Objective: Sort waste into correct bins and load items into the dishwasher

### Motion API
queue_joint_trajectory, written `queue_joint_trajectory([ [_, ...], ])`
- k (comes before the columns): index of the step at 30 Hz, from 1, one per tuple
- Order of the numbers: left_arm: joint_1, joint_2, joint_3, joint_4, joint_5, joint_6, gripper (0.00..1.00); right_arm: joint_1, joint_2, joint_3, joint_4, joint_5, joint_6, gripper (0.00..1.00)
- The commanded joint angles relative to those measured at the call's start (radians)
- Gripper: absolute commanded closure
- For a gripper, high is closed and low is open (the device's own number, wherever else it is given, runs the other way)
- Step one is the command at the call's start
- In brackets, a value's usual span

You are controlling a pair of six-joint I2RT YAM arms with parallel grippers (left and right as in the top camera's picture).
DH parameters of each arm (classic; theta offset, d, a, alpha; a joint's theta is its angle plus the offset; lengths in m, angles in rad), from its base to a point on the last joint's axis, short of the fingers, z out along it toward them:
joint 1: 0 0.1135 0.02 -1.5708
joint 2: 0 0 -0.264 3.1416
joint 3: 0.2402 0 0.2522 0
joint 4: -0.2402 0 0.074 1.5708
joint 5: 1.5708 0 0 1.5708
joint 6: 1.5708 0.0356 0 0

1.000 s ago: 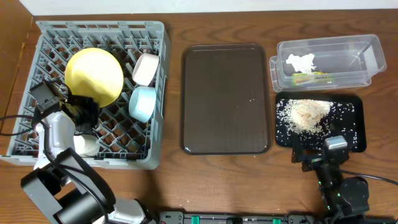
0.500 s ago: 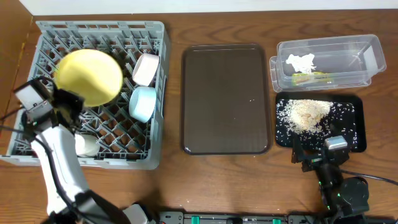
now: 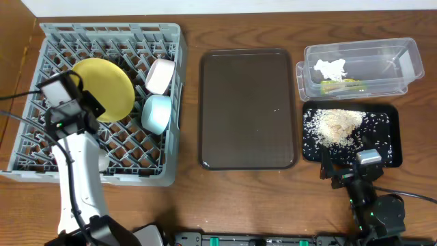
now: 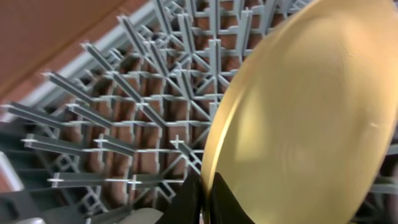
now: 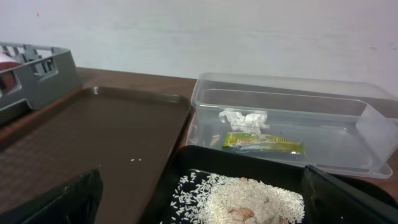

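The left gripper clamped the plate by its near-left rim; it tilted away far-right over the rack. The right gripper sat spread, empty.

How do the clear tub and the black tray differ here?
The clear tub is transparent and tall-walled; the black tray is opaque and flat. The tub holds a white tissue and a wrapper; the tray holds rice. Both are rectangular.
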Motion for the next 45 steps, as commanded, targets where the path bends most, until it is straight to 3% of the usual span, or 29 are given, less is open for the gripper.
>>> queue_joint_trajectory([
  [1, -0.068, 0.028, 0.001, -0.002, -0.179, 0.030, 0.93, -0.013, -0.003, -0.002, -0.004, 0.000, -0.011, 0.01],
  [6, -0.137, 0.027, 0.001, -0.003, -0.196, 0.045, 0.92, -0.013, -0.003, -0.002, -0.004, 0.000, -0.011, 0.01],
  [7, -0.160, 0.027, 0.001, -0.013, -0.193, 0.045, 0.84, -0.013, -0.003, -0.002, -0.004, 0.000, -0.011, 0.01],
  [8, -0.182, 0.027, 0.001, -0.026, -0.179, 0.045, 0.65, -0.013, -0.003, -0.002, -0.004, 0.000, -0.011, 0.01],
  [9, -0.208, 0.027, 0.001, -0.045, -0.156, 0.045, 0.54, -0.013, -0.003, -0.002, -0.004, 0.000, -0.011, 0.01],
  [11, -0.257, 0.023, 0.001, -0.084, -0.128, 0.036, 0.38, -0.013, -0.003, -0.002, -0.004, 0.000, -0.011, 0.01],
  [15, -0.365, -0.099, 0.034, -0.261, -0.128, 0.001, 0.25, -0.013, -0.003, -0.002, -0.004, 0.000, -0.011, 0.01],
  [18, -0.447, -0.257, 0.043, -0.396, -0.093, -0.066, 0.22, -0.013, -0.003, -0.002, -0.004, 0.000, -0.011, 0.01],
  [24, -0.595, -0.509, 0.043, -0.412, 0.429, -0.070, 0.14, -0.013, -0.003, -0.002, -0.004, -0.001, -0.011, 0.01],
  [26, -0.615, -0.546, 0.043, -0.417, 0.502, -0.069, 0.13, -0.013, -0.003, -0.002, -0.004, -0.001, -0.011, 0.01],
  [31, -0.616, -0.612, 0.043, -0.405, 0.478, -0.069, 0.08, -0.013, -0.003, -0.002, -0.004, 0.000, -0.011, 0.01],
  [35, -0.617, -0.605, -0.006, -0.245, 0.289, -0.069, 0.08, -0.013, -0.003, -0.002, -0.004, 0.000, -0.011, 0.01],
  [39, -0.582, -0.778, -0.251, 0.014, 0.225, -0.069, 0.07, -0.013, -0.003, -0.002, -0.004, 0.000, -0.011, 0.01],
  [45, -0.563, -1.081, -0.575, 0.150, 0.220, -0.076, 0.07, -0.013, -0.003, -0.002, -0.004, 0.000, -0.011, 0.01],
])
